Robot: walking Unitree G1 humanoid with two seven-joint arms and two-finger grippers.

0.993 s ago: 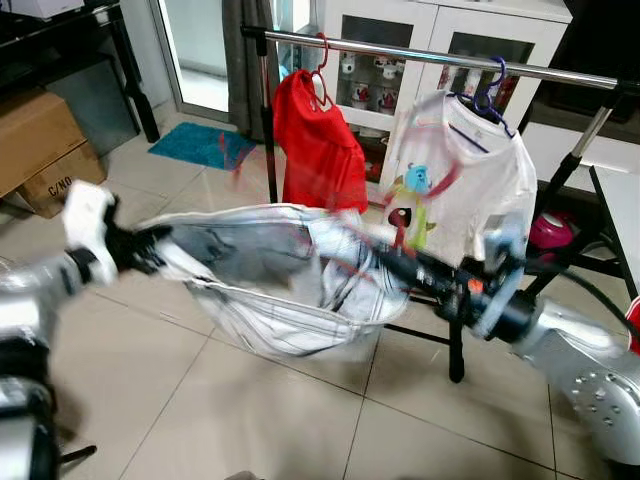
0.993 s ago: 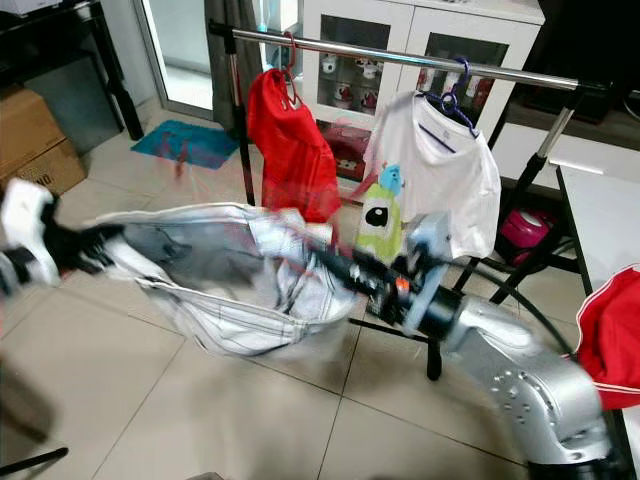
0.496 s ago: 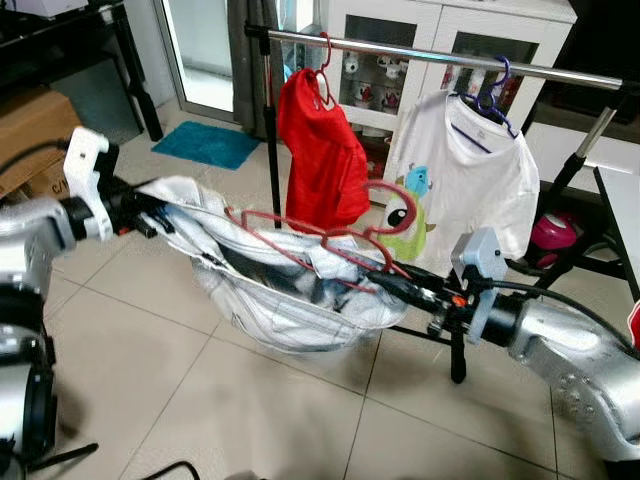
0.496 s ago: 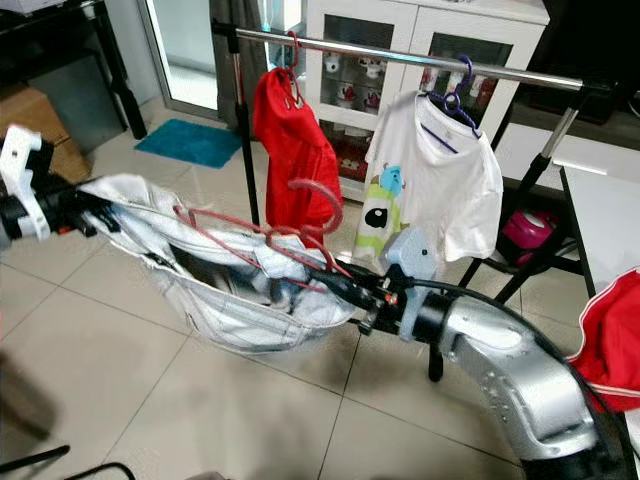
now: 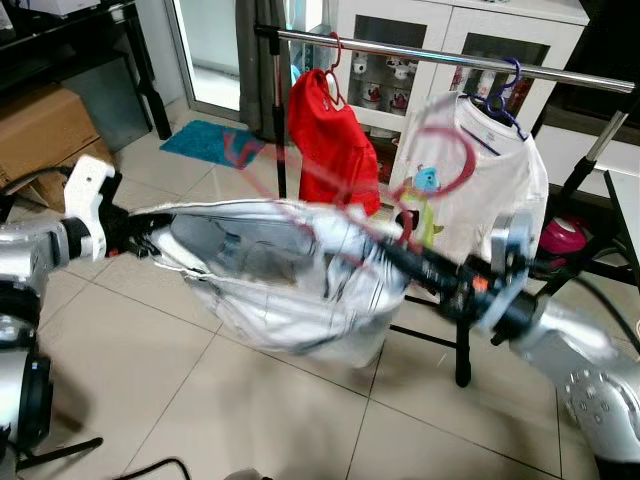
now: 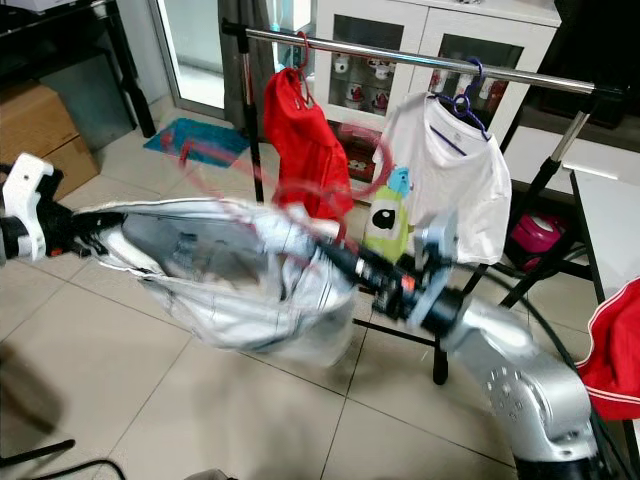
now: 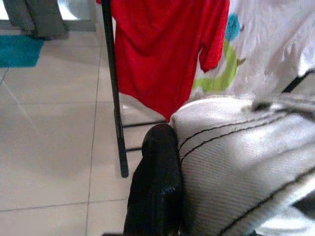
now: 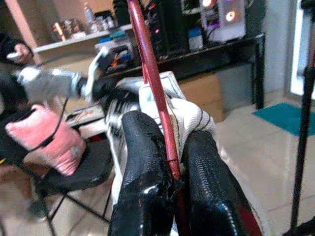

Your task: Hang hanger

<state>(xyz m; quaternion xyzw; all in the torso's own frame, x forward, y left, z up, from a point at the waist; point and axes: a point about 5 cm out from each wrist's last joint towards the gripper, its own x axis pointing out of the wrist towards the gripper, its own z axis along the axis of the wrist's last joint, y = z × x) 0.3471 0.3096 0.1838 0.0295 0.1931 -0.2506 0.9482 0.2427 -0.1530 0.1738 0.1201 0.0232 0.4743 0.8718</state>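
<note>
Slung between the two grippers, the white pinstriped garment [image 5: 290, 290] sags open like a pouch, its mouth facing up; its inside shows grey folds of its own cloth, blurred, and nothing else can be made out in it. The red hanger [image 5: 440, 165] runs along the garment's upper edge, its long axis roughly level from the robot's left to its right, with the hook end curling up in front of the white cartoon T-shirt [image 5: 500, 190], below the clothes rail [image 5: 440, 57]; the hanger is smeared by motion, so its exact outline is unclear.

The right gripper [image 8: 170, 157] has its two black fingers [image 8: 142, 147] nearly together, pinching the hanger's thin red bar and a bunch of the striped cloth between them. The left gripper [image 5: 135, 240] is at the garment's far left edge; in the left wrist view one black finger [image 7: 157, 187] lies against the striped fabric, but whether the fingers are closed on it cannot be told.

On the rail hang a red shirt [image 5: 330, 135] on a red hanger and the white T-shirt on a purple hanger [image 5: 500, 95], apart from each other. A cardboard box [image 5: 55, 125] sits on the tiled floor [image 5: 250, 400] to the left, and a teal mat [image 5: 200, 140] lies near the rack's left post
</note>
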